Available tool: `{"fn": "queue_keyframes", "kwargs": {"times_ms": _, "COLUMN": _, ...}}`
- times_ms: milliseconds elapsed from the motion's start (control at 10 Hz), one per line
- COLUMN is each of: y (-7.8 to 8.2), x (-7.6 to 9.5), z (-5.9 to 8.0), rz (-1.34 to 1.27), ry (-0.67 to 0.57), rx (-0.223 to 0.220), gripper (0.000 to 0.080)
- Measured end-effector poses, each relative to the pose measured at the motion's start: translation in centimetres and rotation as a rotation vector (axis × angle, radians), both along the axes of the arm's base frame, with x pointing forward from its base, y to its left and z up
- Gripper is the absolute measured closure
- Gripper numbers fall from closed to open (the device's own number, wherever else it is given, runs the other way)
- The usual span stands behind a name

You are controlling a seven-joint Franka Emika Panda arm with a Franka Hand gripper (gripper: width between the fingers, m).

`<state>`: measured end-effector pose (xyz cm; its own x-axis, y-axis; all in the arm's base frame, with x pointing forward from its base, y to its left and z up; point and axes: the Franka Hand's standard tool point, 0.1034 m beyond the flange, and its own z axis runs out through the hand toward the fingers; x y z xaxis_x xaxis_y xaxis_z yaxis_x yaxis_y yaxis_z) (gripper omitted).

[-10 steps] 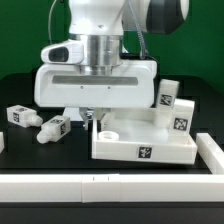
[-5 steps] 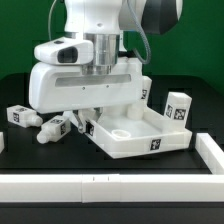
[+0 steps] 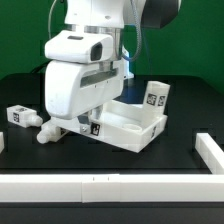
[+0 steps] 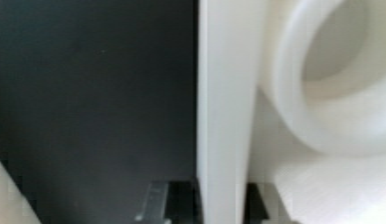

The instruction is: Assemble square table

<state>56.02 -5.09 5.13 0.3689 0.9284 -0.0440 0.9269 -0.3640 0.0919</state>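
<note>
White plastic, the square table's slab point(image 3: 150, 130) is held just above the black desk point(image 3: 20, 150) near the middle, turned so that one corner points toward the exterior camera, open side up. The pincer point(image 3: 86, 120) is at the slab's side toward the exterior view's left, closed on the raised rim point(image 4: 225, 90). In the wrist view the thin white wall runs between the two dark fingers point(image 4: 165, 200), with a round corner socket point(image 4: 341, 70) just inside it.

At the slab's far side, toward the exterior view's right, an upright leg point(image 3: 155, 97) shows its black-and-white tag; whether it stands in the slab or behind it cannot be told. To the exterior view's left of the slab, a nearer leg point(image 3: 50, 130) lies close by and a farther leg point(image 3: 18, 115) lies beyond it, both on the desk. In front of the slab a long white border bar point(image 3: 100, 185) runs along the desk's edge.
</note>
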Motion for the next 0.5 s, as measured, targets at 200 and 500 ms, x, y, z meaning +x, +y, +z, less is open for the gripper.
{"fn": "queue_keyframes", "kwargs": {"times_ms": 200, "y": 3.0, "x": 4.3, "z": 1.9, "rz": 0.259, "ry": 0.018, "rx": 0.015, "gripper": 0.0747}}
{"fn": "queue_keyframes", "kwargs": {"times_ms": 500, "y": 4.0, "x": 6.6, "z": 1.8, "rz": 0.451, "ry": -0.044, "rx": -0.019, "gripper": 0.0747}}
